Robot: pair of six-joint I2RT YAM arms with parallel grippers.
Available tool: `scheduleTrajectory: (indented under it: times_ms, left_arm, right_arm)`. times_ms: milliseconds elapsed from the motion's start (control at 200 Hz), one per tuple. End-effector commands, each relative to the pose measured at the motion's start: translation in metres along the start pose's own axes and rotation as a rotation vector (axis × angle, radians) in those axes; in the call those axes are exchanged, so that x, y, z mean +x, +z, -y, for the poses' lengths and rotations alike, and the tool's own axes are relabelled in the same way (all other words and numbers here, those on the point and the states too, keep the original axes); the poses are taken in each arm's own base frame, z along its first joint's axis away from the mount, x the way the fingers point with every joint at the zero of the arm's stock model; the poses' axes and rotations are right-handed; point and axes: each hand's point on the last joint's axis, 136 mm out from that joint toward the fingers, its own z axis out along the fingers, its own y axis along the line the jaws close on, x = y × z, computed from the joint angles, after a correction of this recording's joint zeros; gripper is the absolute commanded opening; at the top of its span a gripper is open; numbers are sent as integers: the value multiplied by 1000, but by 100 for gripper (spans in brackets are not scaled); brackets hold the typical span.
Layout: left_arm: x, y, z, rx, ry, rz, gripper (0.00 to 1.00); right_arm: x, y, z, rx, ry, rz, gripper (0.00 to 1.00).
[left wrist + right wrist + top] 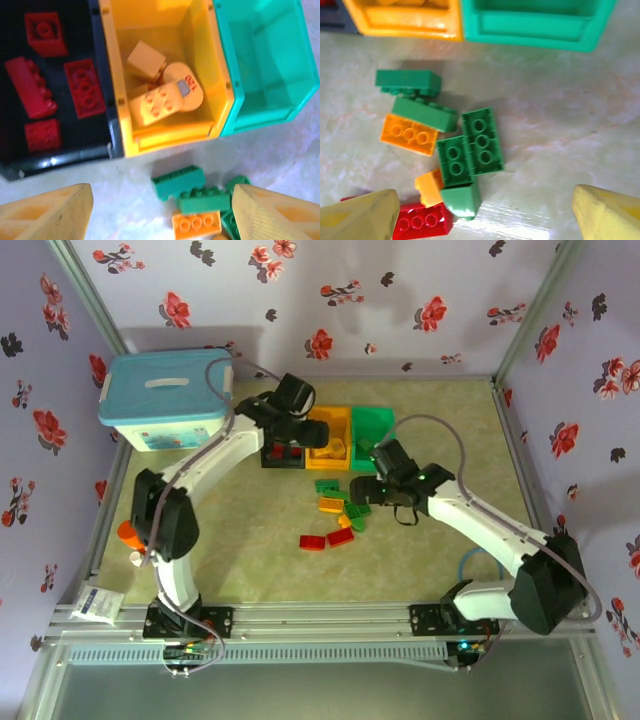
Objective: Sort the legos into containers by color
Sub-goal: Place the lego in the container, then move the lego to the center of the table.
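Three bins stand side by side at the back: black [272, 459], orange-yellow [331, 418] and green [372, 423]. The black bin [55, 157] holds several red legos [84, 87]. Orange-yellow pieces [155, 102] lie in the orange-yellow bin [170, 137]; the green bin [265, 60] holds nothing. A loose pile [340, 505] lies in front: green bricks [480, 140], an orange brick [409, 134] and two red bricks [422, 220]. My left gripper [160, 220] hangs open above the bins. My right gripper [485, 220] is open just above the pile, nothing between its fingers.
A large white storage box with a light-blue lid [165, 400] stands at the back left. An orange object [128, 532] and a white packet [98, 605] lie at the table's left edge. Two red bricks [326, 539] sit nearest the front. Flowered walls enclose the table.
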Motion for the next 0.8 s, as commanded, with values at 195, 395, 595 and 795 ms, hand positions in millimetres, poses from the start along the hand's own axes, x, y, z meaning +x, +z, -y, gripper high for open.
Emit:
scheduleTrajectory:
  times_ms: [195, 395, 595, 795]
  left_arm:
    - [66, -27, -48, -14, -119, 44, 73]
    - [102, -43, -86, -45, -220, 59, 73]
    - [130, -52, -106, -68, -256, 54, 73]
    - [148, -55, -114, -75, -277, 55, 73]
  right_arm:
    - [-1, 28, -55, -40, -160, -125, 88]
    - [5, 60, -68, 9, -123, -196, 87]
    - [18, 80, -89, 23, -158, -251, 87]
    - [26, 100, -95, 54, -189, -303, 87]
